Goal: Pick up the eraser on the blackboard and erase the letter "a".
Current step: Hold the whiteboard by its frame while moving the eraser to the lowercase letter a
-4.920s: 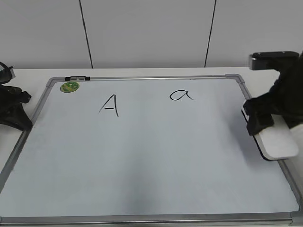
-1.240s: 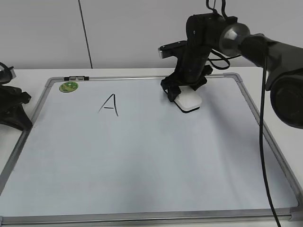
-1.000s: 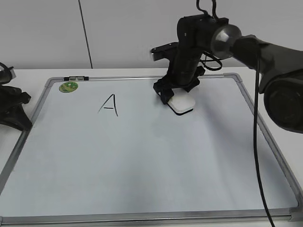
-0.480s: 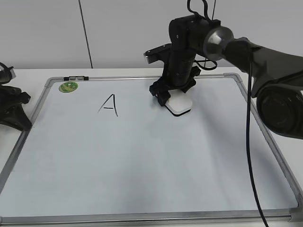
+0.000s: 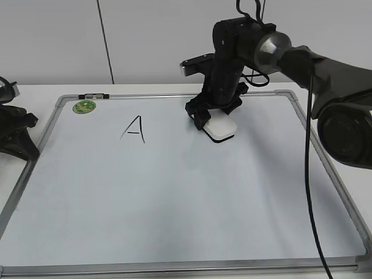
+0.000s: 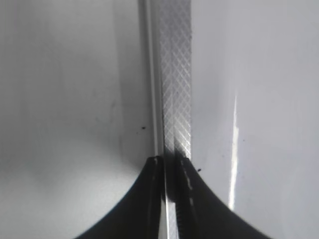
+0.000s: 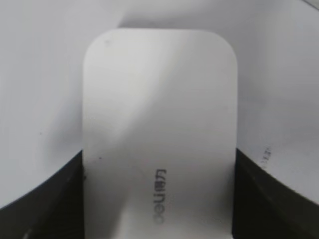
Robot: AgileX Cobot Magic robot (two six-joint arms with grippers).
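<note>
— Where do we stand?
— Our right gripper (image 5: 216,119) is clamped on the eraser (image 5: 220,127), pressing it flat on the whiteboard (image 5: 174,203) near the top edge, right of the capital "A" (image 5: 134,128).
— And the small "a"?
— We see no trace of it; it is either wiped or hidden under the eraser. We judge the job nearly done.
— The left gripper (image 6: 169,164)?
— Nearly closed, holding nothing, parked over the board's frame.

The eraser (image 5: 221,128) and right pincer (image 5: 210,118) cover their patch of whiteboard (image 5: 174,197) (no "a" visible).
</note>
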